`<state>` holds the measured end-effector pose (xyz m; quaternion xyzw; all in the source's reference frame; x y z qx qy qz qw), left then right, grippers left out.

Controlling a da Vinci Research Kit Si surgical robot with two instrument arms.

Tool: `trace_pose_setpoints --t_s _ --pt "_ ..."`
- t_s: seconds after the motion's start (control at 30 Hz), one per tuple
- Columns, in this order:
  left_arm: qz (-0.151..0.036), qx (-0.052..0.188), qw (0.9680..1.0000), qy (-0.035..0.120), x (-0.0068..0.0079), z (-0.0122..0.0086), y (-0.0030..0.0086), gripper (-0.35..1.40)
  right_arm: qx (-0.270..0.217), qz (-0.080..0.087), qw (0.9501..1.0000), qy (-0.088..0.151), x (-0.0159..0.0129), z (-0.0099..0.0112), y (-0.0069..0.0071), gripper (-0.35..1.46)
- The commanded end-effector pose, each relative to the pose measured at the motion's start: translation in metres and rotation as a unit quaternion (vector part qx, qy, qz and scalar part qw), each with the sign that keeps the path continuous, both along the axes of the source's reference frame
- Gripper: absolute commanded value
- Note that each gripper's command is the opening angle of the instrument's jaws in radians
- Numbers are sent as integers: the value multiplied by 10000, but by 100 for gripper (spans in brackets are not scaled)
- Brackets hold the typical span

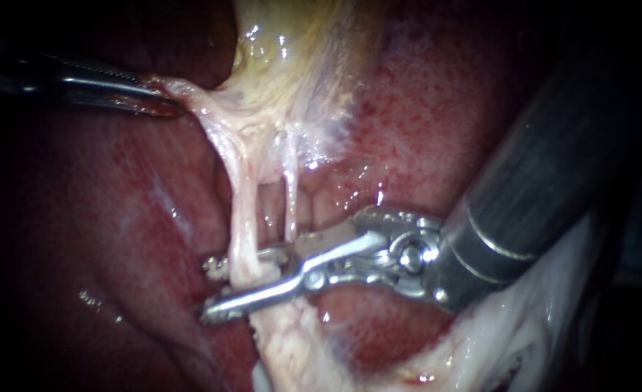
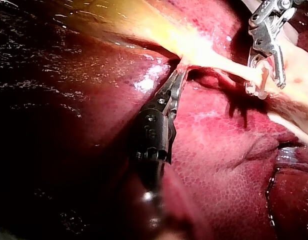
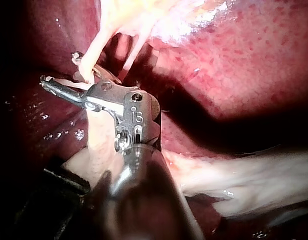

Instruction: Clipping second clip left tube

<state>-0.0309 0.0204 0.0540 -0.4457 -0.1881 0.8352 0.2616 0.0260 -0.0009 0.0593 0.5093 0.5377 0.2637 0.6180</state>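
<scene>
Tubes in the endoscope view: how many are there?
2. The left tube passes between the open jaws of the right instrument. The thinner right tube hangs beside it, toward the instrument's hinge. More may be hidden behind the pale tissue.

The left instrument (image 1: 168,104) comes in from the upper left of the frame as a slim, nearly level shaft. Its two narrow jaws lie together, clamped from both sides on a strand of pale tissue (image 1: 190,98). The right instrument (image 1: 208,290) descends from the upper right as a thick dark shaft to a metal wrist at centre right, bent so that its long jaws point left across the lower middle; they stand apart with a clear gap, one above the other, with the left tube (image 1: 241,218) passing between them.
</scene>
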Motion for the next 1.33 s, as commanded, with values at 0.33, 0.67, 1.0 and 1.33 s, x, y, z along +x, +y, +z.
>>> trace_pose_setpoints --t_s 0.33,0.67,1.0,1.33 --pt "-2 -1 10000 1 -1 0 0 -35 9 -88 10000 44 -8 1 0 27" --pt "-4 -3 10000 3 -2 1 0 -35 35 -106 9999 44 -13 8 4 -12" --pt "-15 -11 10000 13 -2 1 0 -35 312 -131 9994 -41 -15 10 3 -35" --pt "-14 -11 10000 12 -3 2 0 -35 310 -142 9994 -36 -14 9 2 -35"
